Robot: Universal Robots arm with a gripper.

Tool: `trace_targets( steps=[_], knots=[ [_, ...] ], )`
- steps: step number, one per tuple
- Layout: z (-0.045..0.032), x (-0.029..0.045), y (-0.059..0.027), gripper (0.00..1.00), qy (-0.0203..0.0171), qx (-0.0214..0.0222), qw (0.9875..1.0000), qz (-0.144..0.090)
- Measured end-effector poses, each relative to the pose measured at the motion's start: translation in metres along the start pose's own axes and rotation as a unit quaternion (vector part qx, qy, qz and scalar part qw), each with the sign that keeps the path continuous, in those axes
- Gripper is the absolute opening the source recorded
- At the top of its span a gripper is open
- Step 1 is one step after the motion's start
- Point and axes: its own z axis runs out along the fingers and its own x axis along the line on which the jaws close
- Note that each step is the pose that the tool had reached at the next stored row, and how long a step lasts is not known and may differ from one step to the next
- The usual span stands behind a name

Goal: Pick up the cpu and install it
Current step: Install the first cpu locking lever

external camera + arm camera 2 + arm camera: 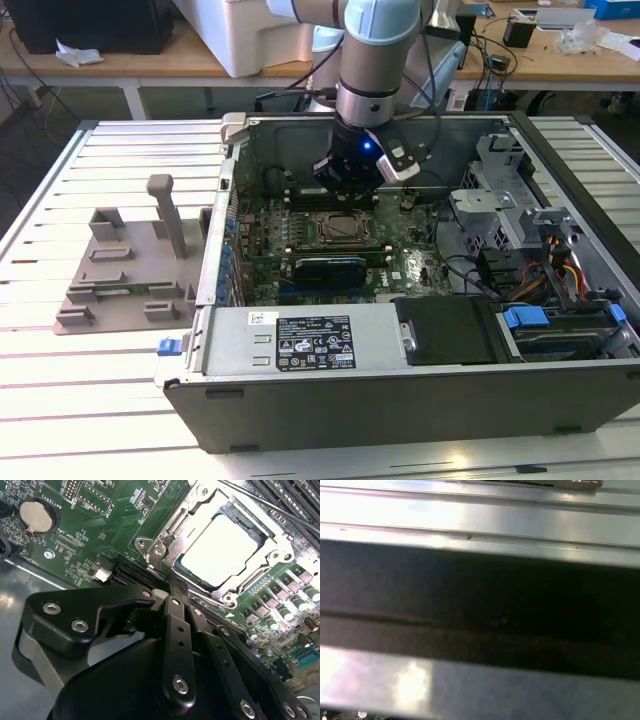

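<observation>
Second wrist view: the cpu (pixel 223 550) is lying seated in the motherboard socket (pixel 165 540), its frame edges open. The tool (pixel 175 597) is hovering just beside it, fingers closed, gripping nothing.

Claw (pixel 172 587) fingertips hidden — linkage blocks.

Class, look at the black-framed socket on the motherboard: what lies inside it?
In the second wrist view the cpu lies flat inside the socket, silvery top up. The gripper covers the socket's near edge, and the contacts beneath the chip are hidden.
</observation>
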Motion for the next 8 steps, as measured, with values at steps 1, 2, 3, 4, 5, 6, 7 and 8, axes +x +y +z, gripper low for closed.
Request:
trace_targets(
  steps=[1, 2, 3, 4, 5, 6, 7, 8],
  knots=[
    [0.0002, 0.0001, -0.0013, 0.11, -0.0001, -0.0006, 1.0, 0.0],
    [0.0003, 0.0, -0.0019, 0.11, -0.0001, -0.0008, 1.0, 0.0],
    [0.0007, -0.0013, -0.0021, 0.11, 0.0002, -0.0003, 1.0, 0.0],
    [0.0018, -0.0055, -0.0012, 0.11, 0.0001, -0.0005, 1.0, 0.0],
    [0.0018, -0.0077, -0.0002, 0.11, 0.0001, -0.0005, 1.0, -0.001],
    [0.0019, -0.0079, 0.0008, 0.11, 0.0002, -0.0007, 1.0, -0.001],
    [-0.0001, -0.008, 0.0012, 0.11, -0.0004, -0.0011, 1.0, -0.001],
    [-0.0043, -0.0079, 0.0014, 0.11, -0.0004, -0.0006, 1.0, -0.001]
  ],
)
